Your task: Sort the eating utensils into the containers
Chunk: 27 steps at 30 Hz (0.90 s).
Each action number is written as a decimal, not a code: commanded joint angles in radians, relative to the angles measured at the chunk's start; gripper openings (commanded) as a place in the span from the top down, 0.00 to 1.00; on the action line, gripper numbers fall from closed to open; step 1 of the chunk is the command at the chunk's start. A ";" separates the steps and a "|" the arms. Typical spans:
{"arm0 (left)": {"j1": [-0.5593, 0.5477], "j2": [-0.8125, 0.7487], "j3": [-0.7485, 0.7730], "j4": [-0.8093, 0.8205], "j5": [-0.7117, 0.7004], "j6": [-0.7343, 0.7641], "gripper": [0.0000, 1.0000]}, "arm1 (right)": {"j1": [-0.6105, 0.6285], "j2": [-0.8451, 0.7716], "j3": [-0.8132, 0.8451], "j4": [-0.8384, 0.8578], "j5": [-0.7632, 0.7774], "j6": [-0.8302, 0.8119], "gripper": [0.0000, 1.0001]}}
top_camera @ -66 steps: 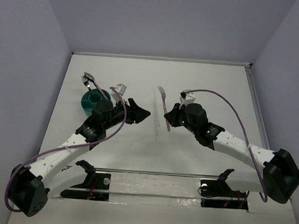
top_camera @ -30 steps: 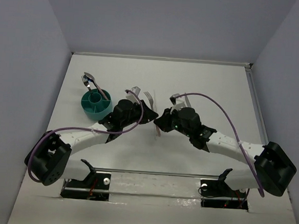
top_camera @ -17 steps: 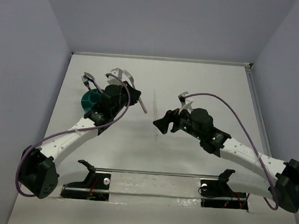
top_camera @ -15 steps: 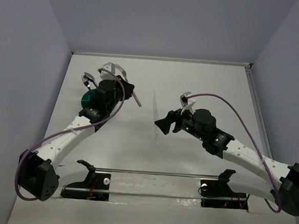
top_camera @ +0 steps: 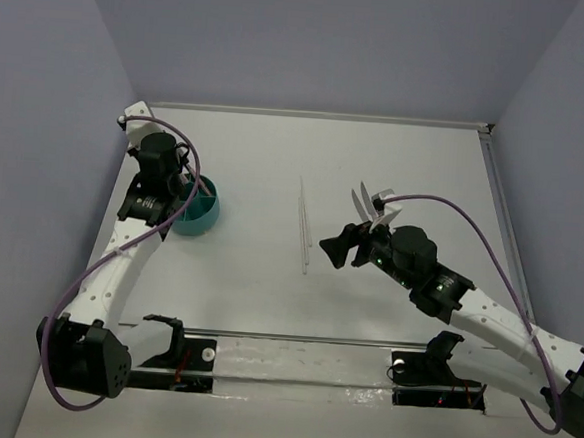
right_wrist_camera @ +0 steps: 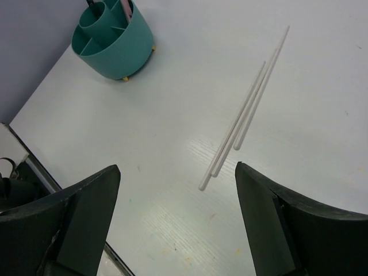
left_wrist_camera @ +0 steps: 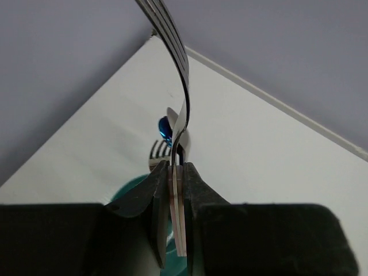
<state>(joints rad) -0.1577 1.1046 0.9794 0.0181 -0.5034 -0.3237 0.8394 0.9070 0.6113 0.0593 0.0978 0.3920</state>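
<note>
My left gripper (left_wrist_camera: 177,167) is shut on the pale pink handle of a silver fork (left_wrist_camera: 183,86), whose tines point up and away from the wrist camera. It hangs over the teal cup (top_camera: 200,215) at the table's left, and the arm hides the gripper (top_camera: 177,193) in the top view. In the cup stand a blue spoon (left_wrist_camera: 165,127) and another fork head (left_wrist_camera: 157,151). My right gripper (right_wrist_camera: 177,168) is open and holds nothing, above the table just right of three white sticks (right_wrist_camera: 247,109). These sticks (top_camera: 303,228) lie side by side at mid-table, left of the right gripper (top_camera: 342,248).
The lilac left wall (top_camera: 65,163) stands close behind the left arm. A raised white edge (top_camera: 498,213) borders the table on the right. A clear strip and the arms' black mounts (top_camera: 293,354) run along the near edge.
The left arm swung from mid-table leftwards to above the teal cup, carrying the fork. The right gripper opened wide and drew back toward the near right.
</note>
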 commanded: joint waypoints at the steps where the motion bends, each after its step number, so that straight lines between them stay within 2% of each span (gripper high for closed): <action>1: 0.018 0.017 -0.042 0.112 -0.138 0.087 1.00 | 0.009 -0.031 -0.001 0.019 0.028 0.002 0.14; 6: 0.018 0.032 -0.083 0.196 -0.169 0.104 1.00 | 0.009 -0.028 0.004 0.014 0.028 -0.004 0.14; 12: 0.018 0.031 -0.208 0.333 -0.172 0.141 1.00 | 0.009 -0.033 0.001 0.013 0.043 -0.004 0.15; 21: 0.018 0.086 -0.212 0.371 -0.136 0.121 1.00 | 0.009 -0.008 0.001 0.019 0.049 -0.001 0.16; 27: 0.018 0.061 -0.193 0.342 -0.100 0.097 1.00 | 0.009 0.013 0.005 0.024 0.040 0.001 0.16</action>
<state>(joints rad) -0.1421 1.1992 0.7605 0.3176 -0.6224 -0.2024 0.8394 0.9092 0.6067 0.0525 0.1272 0.3923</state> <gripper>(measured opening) 0.108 0.844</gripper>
